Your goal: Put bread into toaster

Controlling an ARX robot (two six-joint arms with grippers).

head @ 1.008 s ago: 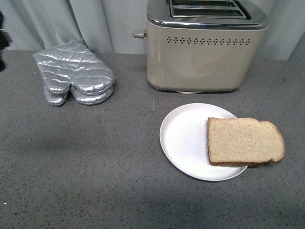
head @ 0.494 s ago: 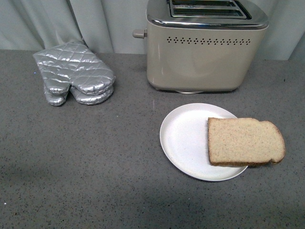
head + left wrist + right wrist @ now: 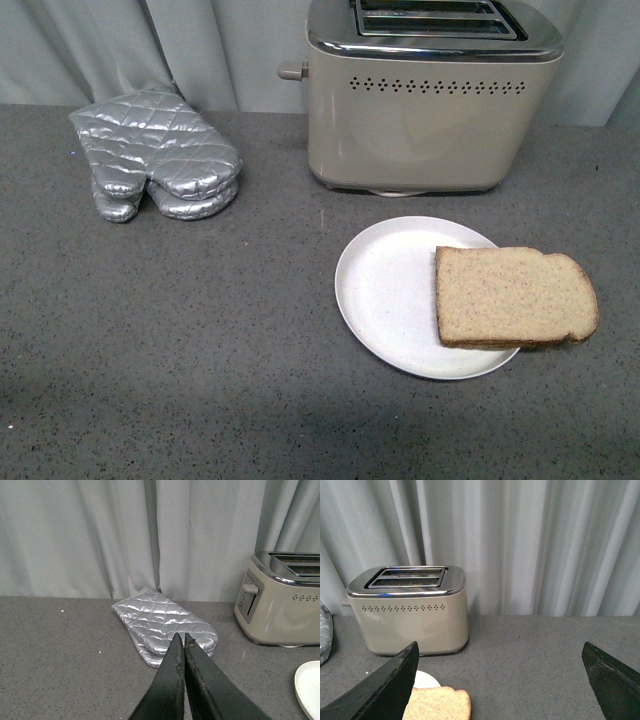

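Observation:
The bread [image 3: 515, 297], a flat light-brown slice with a darker crust, lies on the right side of a white plate [image 3: 385, 290], overhanging its rim. Behind it stands the beige toaster [image 3: 430, 95] with a chrome top and two open slots. Neither arm shows in the front view. In the left wrist view my left gripper [image 3: 180, 636] is shut with nothing in it, pointing toward the silver mitts [image 3: 165, 625]; the toaster [image 3: 282, 600] is off to one side. In the right wrist view my right gripper [image 3: 500, 647] is open wide, above the counter, with the bread [image 3: 440, 703] and toaster [image 3: 410, 610] ahead.
Two silver quilted oven mitts [image 3: 155, 165] lie stacked at the back left of the grey speckled counter [image 3: 180, 340]. A pale curtain [image 3: 200, 45] hangs behind everything. The toaster's lever [image 3: 291, 70] sticks out on its left end.
A dark shape at the far left edge of the front view one second ago is gone. A faint shadow on the counter's left has shifted. Bread, plate and toaster have not moved.

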